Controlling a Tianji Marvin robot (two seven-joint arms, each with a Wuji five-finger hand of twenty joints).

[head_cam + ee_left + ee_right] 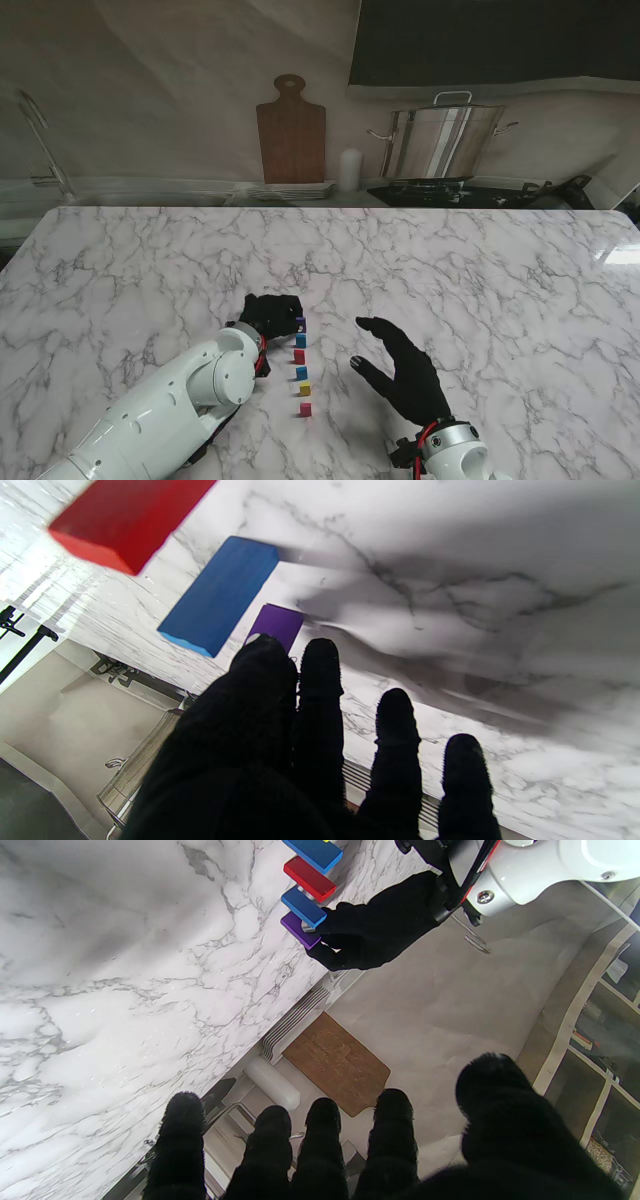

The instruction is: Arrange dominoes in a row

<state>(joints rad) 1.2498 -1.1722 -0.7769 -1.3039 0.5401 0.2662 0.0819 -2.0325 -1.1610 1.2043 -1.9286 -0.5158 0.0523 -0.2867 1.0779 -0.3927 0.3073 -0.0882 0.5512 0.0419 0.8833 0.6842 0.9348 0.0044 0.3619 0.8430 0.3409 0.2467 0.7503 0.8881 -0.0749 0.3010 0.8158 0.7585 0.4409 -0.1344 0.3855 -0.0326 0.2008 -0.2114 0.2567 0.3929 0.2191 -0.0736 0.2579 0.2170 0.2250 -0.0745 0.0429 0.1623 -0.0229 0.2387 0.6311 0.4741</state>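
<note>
White marble worktop [480,270] under me; near its middle stands the domino row [300,365]. My right hand [405,372] hovers beside it, fingers spread, empty. My left hand [270,314] pinches the purple domino [300,930] at the far end. Beyond: cutting board [291,130], steel pot [443,140].

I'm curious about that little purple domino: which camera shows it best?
The right wrist view: the purple domino shows whole, held by the left hand. The left wrist view has it partly behind fingers; the stand view shows a speck.
</note>
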